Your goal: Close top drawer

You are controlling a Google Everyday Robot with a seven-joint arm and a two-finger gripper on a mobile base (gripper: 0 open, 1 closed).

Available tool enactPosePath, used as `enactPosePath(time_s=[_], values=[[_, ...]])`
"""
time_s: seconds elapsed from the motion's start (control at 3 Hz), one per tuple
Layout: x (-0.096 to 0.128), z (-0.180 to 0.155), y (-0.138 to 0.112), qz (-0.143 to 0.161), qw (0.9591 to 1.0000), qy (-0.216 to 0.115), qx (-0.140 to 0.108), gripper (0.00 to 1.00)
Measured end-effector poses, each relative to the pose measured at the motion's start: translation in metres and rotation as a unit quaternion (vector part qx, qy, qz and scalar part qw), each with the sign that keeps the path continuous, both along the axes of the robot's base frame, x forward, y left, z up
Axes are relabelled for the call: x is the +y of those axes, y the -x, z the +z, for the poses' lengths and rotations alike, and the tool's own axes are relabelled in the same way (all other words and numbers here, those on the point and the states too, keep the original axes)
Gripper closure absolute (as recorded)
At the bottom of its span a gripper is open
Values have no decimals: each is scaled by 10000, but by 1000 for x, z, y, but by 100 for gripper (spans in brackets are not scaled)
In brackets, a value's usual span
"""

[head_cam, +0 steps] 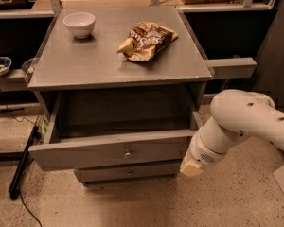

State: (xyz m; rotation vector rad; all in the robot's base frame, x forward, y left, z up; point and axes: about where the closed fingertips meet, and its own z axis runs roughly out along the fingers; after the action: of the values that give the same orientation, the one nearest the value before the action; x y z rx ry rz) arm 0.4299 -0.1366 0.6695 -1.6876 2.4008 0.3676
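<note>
The top drawer (85, 154) is a wide grey drawer with a small round metal knob (128, 153) at the centre of its front. It stands pulled well out of the grey cabinet (113, 65), and its inside looks dark and bare. My gripper (191, 167) is at the end of the white arm (241, 119). It shows as a beige tip just off the right end of the drawer front, slightly below it. I cannot tell whether it touches the panel.
A white bowl (79, 23) and a crumpled snack bag (146, 40) lie on the cabinet top. A lower drawer front (128, 172) sits shut underneath. A black cable and rod (22, 167) lie on the floor at left. Dark shelving (0, 65) flanks the cabinet.
</note>
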Motion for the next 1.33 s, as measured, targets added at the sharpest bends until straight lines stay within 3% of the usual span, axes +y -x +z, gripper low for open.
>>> enactPosePath(time_s=[0.67, 1.33], values=[[3, -11, -21, -462, 9981, -126, -380, 100], [13, -25, -48, -601, 9962, -343, -526, 100]])
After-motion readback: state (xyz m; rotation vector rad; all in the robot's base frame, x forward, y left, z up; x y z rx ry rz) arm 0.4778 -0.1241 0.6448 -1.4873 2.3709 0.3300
